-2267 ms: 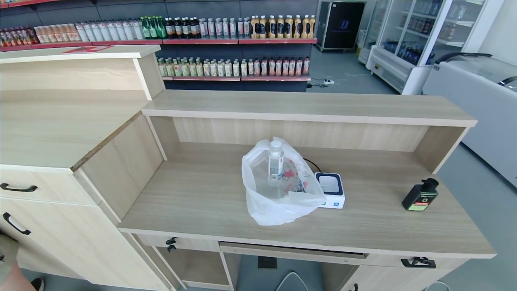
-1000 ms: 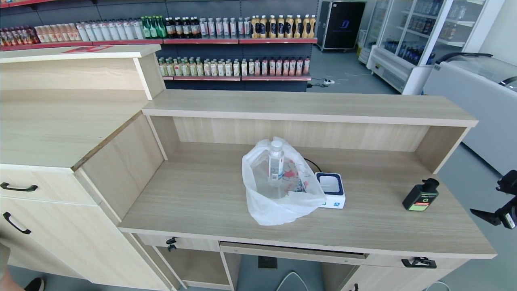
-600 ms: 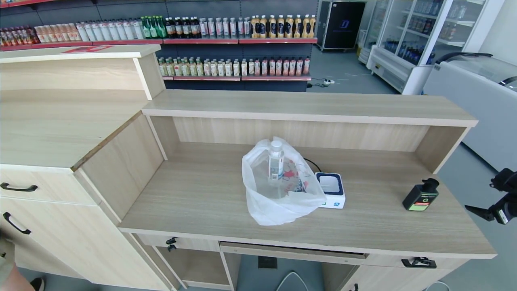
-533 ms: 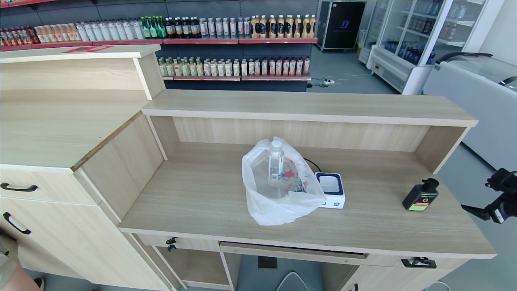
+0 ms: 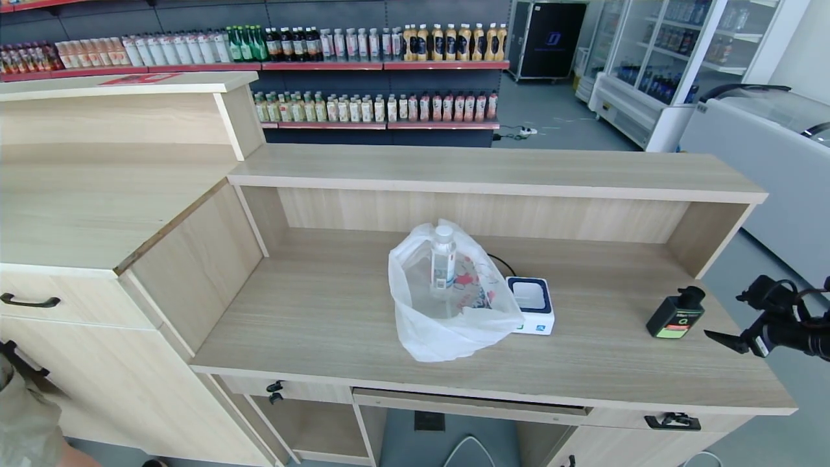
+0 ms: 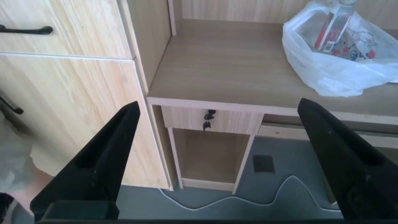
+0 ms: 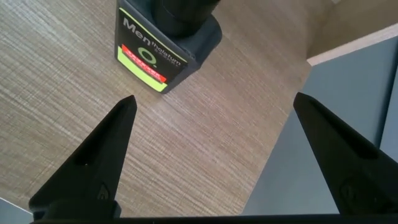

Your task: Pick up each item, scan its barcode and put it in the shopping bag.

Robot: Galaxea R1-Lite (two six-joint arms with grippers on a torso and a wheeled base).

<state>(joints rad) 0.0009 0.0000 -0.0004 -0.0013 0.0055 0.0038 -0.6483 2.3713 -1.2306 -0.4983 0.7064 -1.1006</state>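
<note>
Behind a pale wooden counter [image 5: 324, 311], shelves [image 5: 382, 65] of drinks are running across the back of the shop. On the middle of the counter the white shopping bag [image 5: 447, 332] is sitting open, and a clear bottle [image 5: 443, 259] is standing upright inside it. The bottle's lower part is showing only through the plastic, and the red and blue print beside it is too crumpled to make out. The scanner [image 5: 533, 303] is sitting just beside the bag on its right, one corner tucked under the bag's fold. A dark bottle [image 5: 674, 316] with a green label is sitting well apart, near the counter's right end. The right gripper [image 5: 726, 318] is hovering just to the right of it, fingers spread wide and holding nothing, with its arm running off the picture's edge. The left gripper [image 6: 217, 106] is hanging off the counter's front left corner, fingers wide apart too, empty.
</note>
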